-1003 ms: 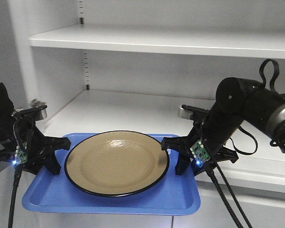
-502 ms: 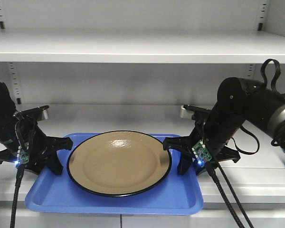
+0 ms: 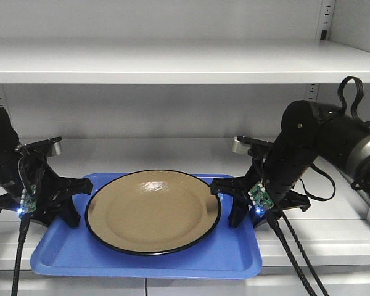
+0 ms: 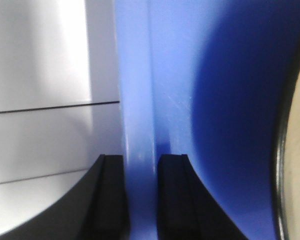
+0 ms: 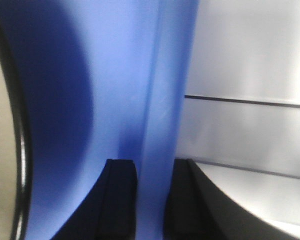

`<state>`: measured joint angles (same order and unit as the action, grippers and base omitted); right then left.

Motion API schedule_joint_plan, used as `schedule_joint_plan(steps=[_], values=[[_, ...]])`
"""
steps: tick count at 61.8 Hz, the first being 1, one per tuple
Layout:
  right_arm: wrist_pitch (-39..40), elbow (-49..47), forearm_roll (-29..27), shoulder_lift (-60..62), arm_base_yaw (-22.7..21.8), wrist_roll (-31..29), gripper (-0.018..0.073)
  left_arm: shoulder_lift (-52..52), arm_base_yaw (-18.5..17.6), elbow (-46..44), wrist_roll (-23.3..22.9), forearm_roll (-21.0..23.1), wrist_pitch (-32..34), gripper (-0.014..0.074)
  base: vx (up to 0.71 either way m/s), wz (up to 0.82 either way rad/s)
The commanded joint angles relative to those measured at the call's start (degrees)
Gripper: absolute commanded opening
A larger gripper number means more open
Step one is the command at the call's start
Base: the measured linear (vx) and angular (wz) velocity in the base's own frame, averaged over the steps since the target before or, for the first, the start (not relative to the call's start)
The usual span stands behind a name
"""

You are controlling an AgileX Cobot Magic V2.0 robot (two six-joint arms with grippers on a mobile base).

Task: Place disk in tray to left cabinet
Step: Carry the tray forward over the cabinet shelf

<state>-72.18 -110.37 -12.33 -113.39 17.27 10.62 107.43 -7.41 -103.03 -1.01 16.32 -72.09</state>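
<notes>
We hold the tray [image 3: 147,259] between us, one arm on each short end, with its long axis running side to side, parallel to the front edge of the cabinet ahead [image 3: 172,61]. The disk [image 3: 153,211] lies flat in the middle of the tray, nearly filling its width, with its black rim close to both our grips but apart from them.

Our left gripper [image 4: 140,172] is clamped on the tray's left rim: in the wrist view one of the fingers [image 4: 111,195] sits outside the blue wall and the other inside, pressed against it. Our right gripper [image 5: 155,177] mirrors this on the tray's right rim, with the fingers [image 5: 121,200] closed on the blue edge.

The tray sits in front of the lower shelf [image 3: 172,151], its near edge overhanging the shelf's front; whether it rests on the shelf we cannot tell. The open shelf space lies straight ahead of the tray, away from us. We judge that the coming move is a level push forward, both arms together, since neither is nearer and any uneven advance would skew the tray or slide the disk.
</notes>
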Motion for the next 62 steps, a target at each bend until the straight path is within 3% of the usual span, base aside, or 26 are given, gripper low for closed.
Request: schedule_joint_plan(steps=[1,40,62], values=[[-0.48,-2.19,-1.41,4.00,0.00,-0.42,-0.0001,-3.30,-0.27,-2.21,-0.14,2.24,0.51,0.0000,0.00,0.00],[1.22,-2.19,-1.41,4.00,0.00,-0.42,-0.0001,-3.30,-0.27,-2.21,-0.14,2.34,1.08,0.0000,0.00,0.00],[14.64,-2.19,-0.76,2.80,0.00,-0.48,-0.0001,-1.60,-0.27,-2.21,-0.10,2.36,13.92,0.0000,0.00,0.00]])
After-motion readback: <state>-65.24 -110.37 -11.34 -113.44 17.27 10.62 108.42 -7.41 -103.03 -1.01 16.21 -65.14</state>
